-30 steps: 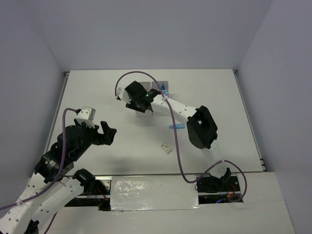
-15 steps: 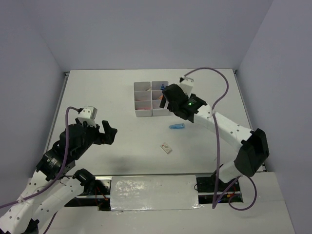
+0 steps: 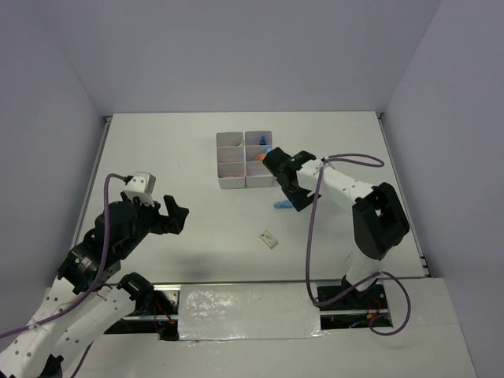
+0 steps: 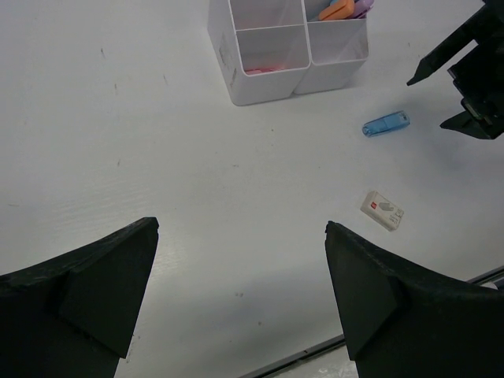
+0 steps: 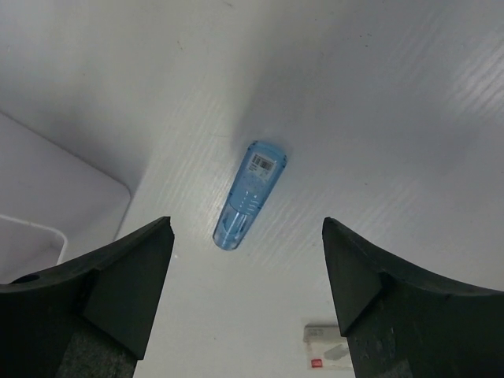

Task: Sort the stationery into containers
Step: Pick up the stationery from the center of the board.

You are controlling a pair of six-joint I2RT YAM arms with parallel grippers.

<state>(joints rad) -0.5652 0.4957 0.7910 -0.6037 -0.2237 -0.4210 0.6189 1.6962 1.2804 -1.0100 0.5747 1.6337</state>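
The containers are a white block of six compartments at the back of the table; an orange piece, a pink piece and a small blue-capped bottle lie inside. A clear blue finger-sized stationery piece lies flat on the table just right of the block's near corner. My right gripper hangs open directly over it, nothing between the fingers. A small white eraser with a red mark lies nearer the arms. My left gripper is open and empty, well left of everything.
The right arm's purple cable loops over the table near the eraser. The containers' rounded corner sits close to my right gripper's left finger. Grey walls close the table at back and sides.
The right arm swung from over the containers out to their right, then came down and back over the blue piece. Its jaws went wider. The left arm stayed put.
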